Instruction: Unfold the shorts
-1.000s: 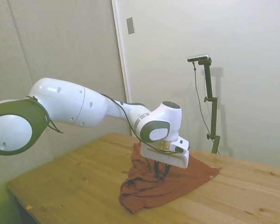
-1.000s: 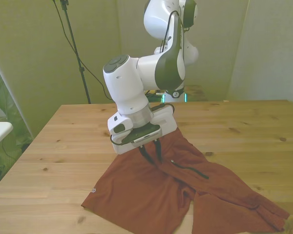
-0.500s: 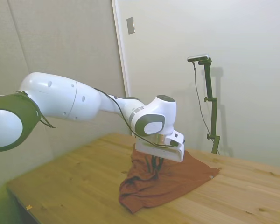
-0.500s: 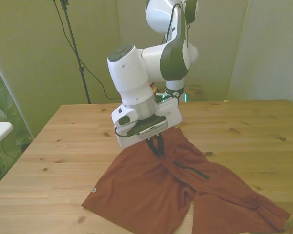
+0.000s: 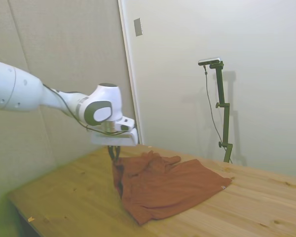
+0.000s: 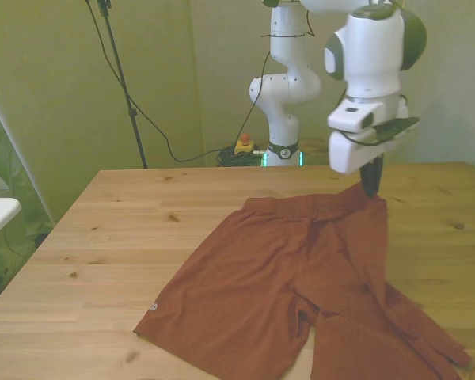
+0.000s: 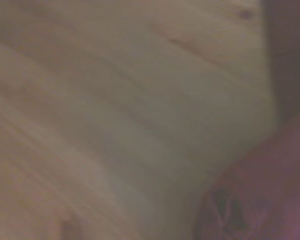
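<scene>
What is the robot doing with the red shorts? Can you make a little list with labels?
Gripper: shut on a corner of the shorts, raised above the table
Shorts: rust-orange cloth, mostly spread flat, one corner lifted
Where the lifted corner is: toward the front view's right, far side of the cloth
White tag: at the near edge, on the front view's left
Table: wooden, under the shorts
Wrist view: blurry wood and a bit of red cloth

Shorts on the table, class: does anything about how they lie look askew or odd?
Yes. The shorts do not lie flat: the gripper holds one corner lifted off the table on the front view's right, so the cloth hangs in a slanted fold there. The rest is spread out, slightly rumpled.
</scene>
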You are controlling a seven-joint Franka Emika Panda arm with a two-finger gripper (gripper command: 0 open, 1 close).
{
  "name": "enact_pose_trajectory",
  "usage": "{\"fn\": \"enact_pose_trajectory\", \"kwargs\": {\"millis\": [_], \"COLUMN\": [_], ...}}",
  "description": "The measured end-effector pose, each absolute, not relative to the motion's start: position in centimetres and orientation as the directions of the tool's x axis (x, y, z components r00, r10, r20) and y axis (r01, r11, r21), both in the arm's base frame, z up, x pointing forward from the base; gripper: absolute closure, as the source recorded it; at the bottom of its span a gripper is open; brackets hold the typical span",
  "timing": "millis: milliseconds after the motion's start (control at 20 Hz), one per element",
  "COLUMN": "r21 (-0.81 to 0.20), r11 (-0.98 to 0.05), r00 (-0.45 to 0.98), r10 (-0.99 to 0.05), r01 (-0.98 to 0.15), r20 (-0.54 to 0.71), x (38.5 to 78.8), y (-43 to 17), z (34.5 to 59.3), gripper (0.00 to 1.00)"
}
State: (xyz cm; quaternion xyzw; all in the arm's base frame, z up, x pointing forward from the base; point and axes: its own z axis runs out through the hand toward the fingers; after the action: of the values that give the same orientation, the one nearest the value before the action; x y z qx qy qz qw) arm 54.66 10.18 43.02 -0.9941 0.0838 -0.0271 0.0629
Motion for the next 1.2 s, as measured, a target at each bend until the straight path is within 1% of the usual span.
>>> {"fn": "enact_pose_trajectory", "kwargs": {"millis": [50, 150, 300, 350, 600, 850, 1000, 1200], "r21": [-0.102, -0.046, 0.02, 0.036, 0.047, 0.048, 0.058, 0.053], "r11": [-0.985, -0.993, -0.995, -0.994, -0.992, -0.993, -0.994, -0.996], "r00": [0.989, 0.993, 0.995, 0.995, 0.993, 0.994, 0.995, 0.997], "r10": [-0.146, -0.114, -0.097, -0.101, -0.118, -0.112, -0.095, -0.076], "r01": [-0.141, -0.113, -0.097, -0.101, -0.119, -0.112, -0.094, -0.075], "r20": [0.04, 0.024, 0.001, -0.002, 0.006, -0.005, -0.019, -0.027], "x": [53.9, 52.6, 51.7, 51.5, 51.4, 50.1, 48.7, 47.1], "y": [12.0, 13.8, 13.7, 13.4, 12.1, 11.9, 11.7, 11.5], "z": [41.8, 39.6, 37.4, 37.0, 37.3, 37.3, 37.9, 39.6], "gripper": [1.0, 1.0, 1.0, 0.0, 0.0, 0.0, 0.0, 0.0]}}
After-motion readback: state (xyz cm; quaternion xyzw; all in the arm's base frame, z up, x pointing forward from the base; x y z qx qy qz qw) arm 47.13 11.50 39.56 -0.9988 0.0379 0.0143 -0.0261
